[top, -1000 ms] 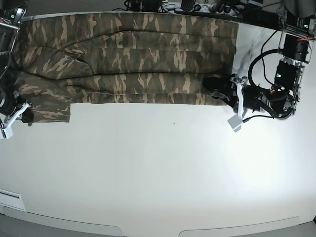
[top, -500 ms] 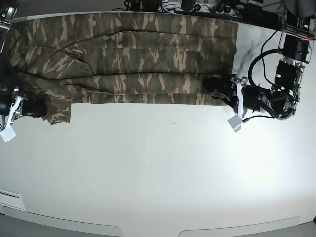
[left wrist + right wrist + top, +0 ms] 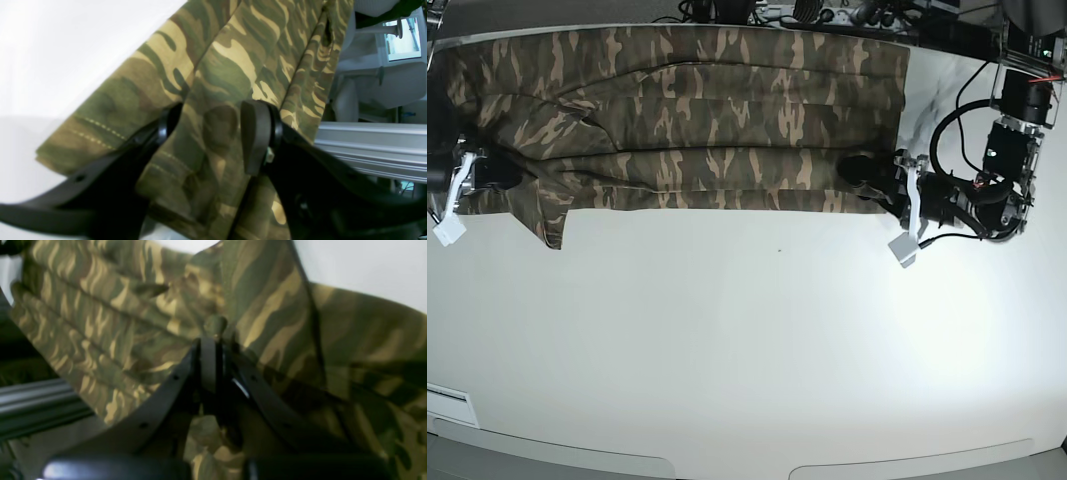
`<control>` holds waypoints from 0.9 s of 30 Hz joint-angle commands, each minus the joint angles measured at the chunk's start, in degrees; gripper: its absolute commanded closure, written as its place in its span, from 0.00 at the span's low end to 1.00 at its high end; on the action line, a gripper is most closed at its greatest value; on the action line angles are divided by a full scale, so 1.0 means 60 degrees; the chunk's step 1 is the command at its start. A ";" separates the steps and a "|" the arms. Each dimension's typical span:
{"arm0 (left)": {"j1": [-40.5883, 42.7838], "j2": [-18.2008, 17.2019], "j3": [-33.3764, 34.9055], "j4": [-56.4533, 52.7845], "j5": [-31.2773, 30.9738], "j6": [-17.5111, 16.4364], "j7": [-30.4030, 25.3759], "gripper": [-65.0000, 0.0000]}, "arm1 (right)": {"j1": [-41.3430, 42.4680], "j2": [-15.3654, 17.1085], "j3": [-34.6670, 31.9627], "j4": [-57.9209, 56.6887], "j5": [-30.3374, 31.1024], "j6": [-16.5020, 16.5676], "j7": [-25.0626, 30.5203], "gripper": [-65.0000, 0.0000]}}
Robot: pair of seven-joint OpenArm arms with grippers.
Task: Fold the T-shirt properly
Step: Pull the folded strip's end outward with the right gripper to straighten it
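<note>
While the T-shirt (image 3: pixel 687 120) lay across the far table (image 3: pixel 757 340) edge, the right gripper (image 3: pixel 213 336) pinched its sleeve end and the left gripper (image 3: pixel 210 136) stood spread around the hem; an uneven pull could have slipped the cloth.

Left gripper (image 3: pixel 210 133) jaws spread astride the T-shirt (image 3: pixel 233 66) hem, white table (image 3: pixel 66 40)

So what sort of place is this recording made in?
Probably a robotics lab bench: a plain white table with the T-shirt, tangled cables behind it, and an aluminium frame rail.
</note>
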 commanded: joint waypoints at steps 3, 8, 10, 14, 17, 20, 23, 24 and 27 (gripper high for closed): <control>-0.0193 -0.0157 -0.0109 0.0127 -0.0231 -0.0115 0.0010 0.55 | -0.0379 0.0302 0.0091 0.1180 0.0304 0.0013 0.0107 1.00; -0.0197 -0.0160 -0.0109 0.0127 -0.0231 -0.0115 0.0010 0.55 | -0.1100 0.0554 0.0091 0.2412 0.0304 0.0013 0.0107 1.00; -0.0193 -0.0157 -0.0109 0.0127 -0.0231 -0.0115 0.0010 0.55 | -0.1348 0.0688 0.0091 0.2550 0.0304 0.0013 0.0107 1.00; -0.0193 -0.0160 -0.0109 0.0127 -0.0231 -0.0115 0.0010 0.55 | -0.1698 0.0856 0.0091 0.2546 0.0304 0.0013 0.0107 1.00; -0.0197 -0.0160 -0.0109 0.0127 -0.0231 -0.0115 0.0010 0.55 | -0.2029 0.0987 0.0091 0.2546 0.0304 0.0013 0.0107 1.00; -0.0197 -0.0160 -0.0109 0.0127 -0.0231 -0.0115 0.0010 0.55 | -0.2350 0.1126 0.0091 0.2546 0.0304 0.0013 0.0107 1.00; -0.0197 -0.0160 -0.0109 0.0127 -0.0231 -0.0115 0.0010 0.55 | -0.2608 0.1286 0.0091 0.2546 0.0304 0.0013 0.0107 1.00; -0.0197 -0.0160 -0.0109 0.0127 -0.0231 -0.0115 0.0010 0.55 | -0.2696 0.1351 0.0091 0.2546 0.0304 0.0013 0.0107 1.00; -0.0197 -0.0160 -0.0113 0.0127 -0.0231 -0.0115 0.0010 0.55 | -0.2827 0.1494 0.0091 0.2546 0.0304 0.0013 0.0107 1.00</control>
